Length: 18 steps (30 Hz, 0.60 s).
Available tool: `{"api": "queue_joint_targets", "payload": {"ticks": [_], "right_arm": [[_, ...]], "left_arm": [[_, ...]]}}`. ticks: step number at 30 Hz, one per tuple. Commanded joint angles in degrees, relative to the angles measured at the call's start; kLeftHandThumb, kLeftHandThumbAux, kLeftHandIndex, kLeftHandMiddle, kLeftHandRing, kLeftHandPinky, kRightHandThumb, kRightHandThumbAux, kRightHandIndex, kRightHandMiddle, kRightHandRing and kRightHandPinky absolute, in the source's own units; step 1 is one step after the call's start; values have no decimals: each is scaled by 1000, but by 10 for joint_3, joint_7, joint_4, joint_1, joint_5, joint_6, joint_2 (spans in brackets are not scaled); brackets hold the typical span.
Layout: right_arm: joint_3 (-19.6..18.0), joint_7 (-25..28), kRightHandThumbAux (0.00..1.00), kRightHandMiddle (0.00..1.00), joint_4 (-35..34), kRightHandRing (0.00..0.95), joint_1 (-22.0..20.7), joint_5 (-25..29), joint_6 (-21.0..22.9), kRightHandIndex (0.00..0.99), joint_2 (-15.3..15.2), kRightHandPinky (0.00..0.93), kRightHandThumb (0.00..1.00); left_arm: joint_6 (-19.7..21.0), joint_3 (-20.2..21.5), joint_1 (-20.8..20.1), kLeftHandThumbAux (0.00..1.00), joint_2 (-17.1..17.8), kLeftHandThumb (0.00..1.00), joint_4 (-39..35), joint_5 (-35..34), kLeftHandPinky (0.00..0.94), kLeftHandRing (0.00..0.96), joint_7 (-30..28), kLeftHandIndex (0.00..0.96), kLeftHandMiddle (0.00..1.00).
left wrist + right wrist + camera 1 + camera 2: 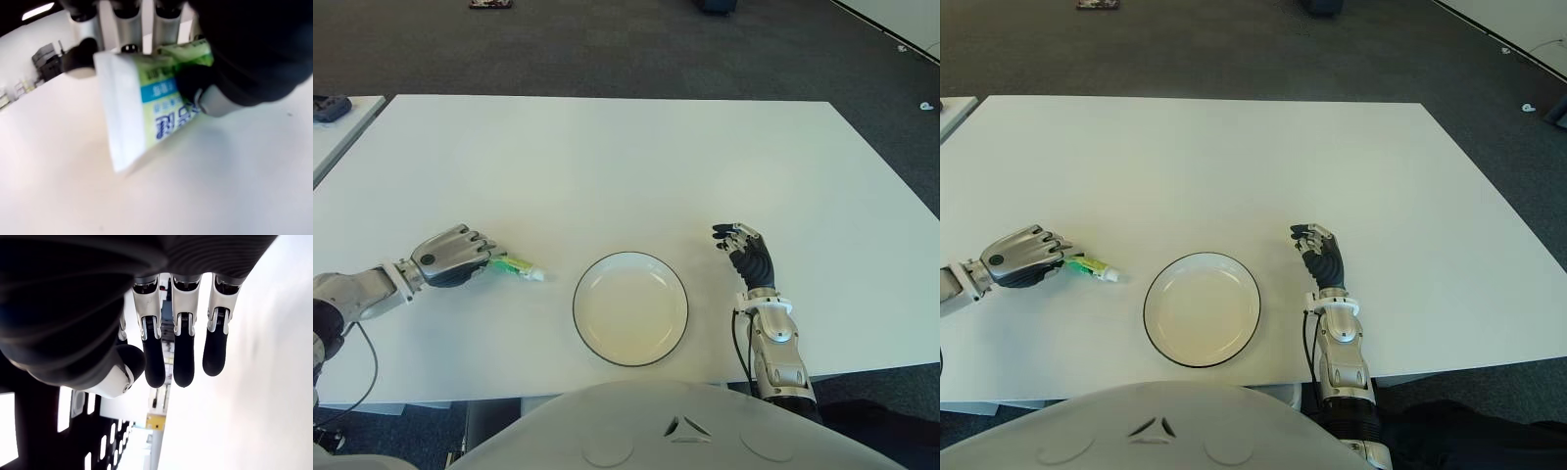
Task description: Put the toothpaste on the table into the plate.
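Note:
The toothpaste (pixel 523 266) is a white tube with green and blue print, held a little above the white table (pixel 607 166) just left of the plate (pixel 629 311). My left hand (pixel 460 255) is curled over its rear part, and only the cap end sticks out toward the plate. In the left wrist view the thumb presses on the toothpaste (pixel 146 107) with the fingers (pixel 126 10) over it, so the hand is shut on the tube. The plate is white with a dark rim and holds nothing. My right hand (pixel 744 250) shows to the right of the plate, fingers (pixel 178 362) relaxed, holding nothing.
A second table with a dark object (pixel 331 106) on it stands at the far left. Dark carpet surrounds the table. The table's front edge runs close below the plate.

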Motion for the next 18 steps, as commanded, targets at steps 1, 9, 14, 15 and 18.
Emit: {"api": "queue_joint_targets", "payload": {"ticks": [1, 9, 14, 15, 18], "right_arm": [[-1, 0, 736, 370, 16, 351, -10, 2, 1, 417, 0, 379, 688], [0, 4, 737, 374, 25, 358, -16, 4, -7, 416, -1, 388, 687], [1, 2, 736, 377, 29, 360, -20, 1, -10, 417, -1, 388, 689], [2, 2, 736, 378, 30, 360, -20, 1, -10, 417, -1, 389, 689], [2, 0, 736, 381, 33, 363, -22, -1, -13, 418, 0, 391, 689]], "left_arm": [[-9, 79, 61, 706, -54, 714, -48, -219, 847, 847, -239, 442, 843], [44, 155, 95, 706, -77, 720, -133, -393, 836, 855, -358, 443, 864], [80, 199, 95, 705, -95, 724, -176, -453, 842, 856, -409, 443, 865], [85, 209, 96, 705, -100, 724, -183, -466, 844, 856, -418, 443, 865], [99, 239, 102, 705, -115, 726, -208, -503, 857, 860, -448, 443, 869]]}}
